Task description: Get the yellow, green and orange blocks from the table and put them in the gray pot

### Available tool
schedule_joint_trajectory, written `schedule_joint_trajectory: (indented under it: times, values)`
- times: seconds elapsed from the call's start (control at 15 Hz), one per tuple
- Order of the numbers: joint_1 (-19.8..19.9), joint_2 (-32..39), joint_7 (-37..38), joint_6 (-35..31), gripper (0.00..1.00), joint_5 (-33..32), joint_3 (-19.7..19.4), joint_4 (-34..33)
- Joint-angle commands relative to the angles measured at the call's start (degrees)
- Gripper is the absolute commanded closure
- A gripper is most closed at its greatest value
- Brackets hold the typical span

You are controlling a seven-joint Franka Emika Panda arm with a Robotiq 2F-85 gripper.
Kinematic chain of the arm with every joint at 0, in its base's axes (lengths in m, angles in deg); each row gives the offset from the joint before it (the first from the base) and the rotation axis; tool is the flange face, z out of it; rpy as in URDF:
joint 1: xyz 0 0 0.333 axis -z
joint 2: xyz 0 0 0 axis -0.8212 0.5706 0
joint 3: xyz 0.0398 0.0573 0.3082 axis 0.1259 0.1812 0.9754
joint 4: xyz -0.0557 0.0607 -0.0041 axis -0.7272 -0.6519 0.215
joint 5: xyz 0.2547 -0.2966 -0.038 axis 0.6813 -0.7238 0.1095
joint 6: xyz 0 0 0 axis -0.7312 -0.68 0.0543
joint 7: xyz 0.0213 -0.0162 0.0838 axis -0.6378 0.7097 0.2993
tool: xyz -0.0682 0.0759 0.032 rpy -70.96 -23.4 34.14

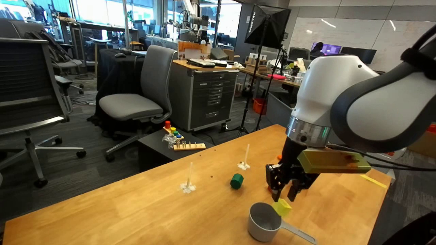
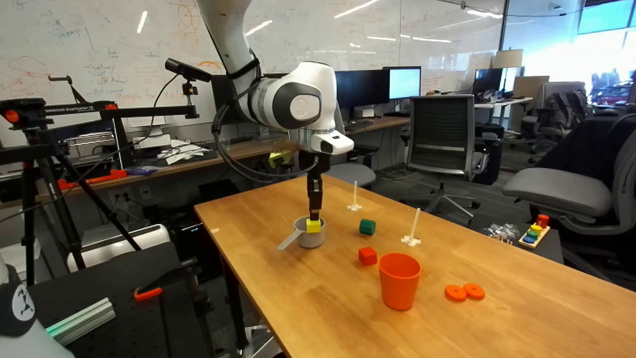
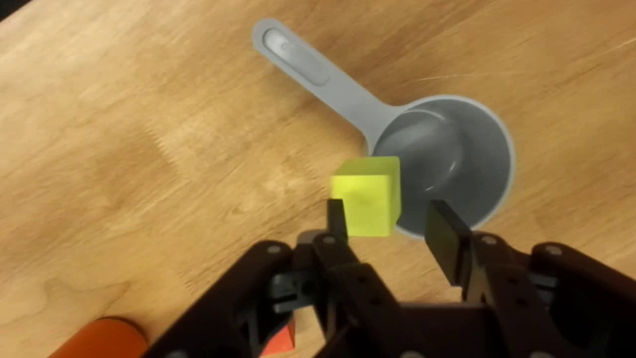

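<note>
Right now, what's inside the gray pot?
In the wrist view, just smooth gray bottom and wall show inside the gray pot. The yellow block and a gripper fingertip cover parts near the rim, so I can't see what's there.

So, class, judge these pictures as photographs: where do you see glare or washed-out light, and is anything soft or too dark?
In an exterior view, the windows wash out almost to white; in both exterior views, the whiteboard carries white streaks of glare; in the wrist view, the gray pot shows small highlights inside, while the gripper looks dark and soft-edged.
</note>
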Motion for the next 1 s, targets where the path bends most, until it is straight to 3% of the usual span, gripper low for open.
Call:
schedule_joint_trajectory:
  times: [0.0,0.2,0.4,0.67,0.93]
  values:
    - [-1.7,-1.0,1.9,0.0,0.22,-4.1,-3.2,1.0]
    - [-1.4,-0.6,1.5,-0.2,0.00,-5.9,-3.8,0.4]
    - [-1.1,-0.1,1.0,-0.3,0.00,-6.6,-4.0,-0.2]
    - [-2.8,1.9,3.4,-4.8,0.00,-11.9,-7.8,-0.7]
    - [-3.9,5.2,8.5,-5.4,0.00,-11.4,-11.0,-1.2]
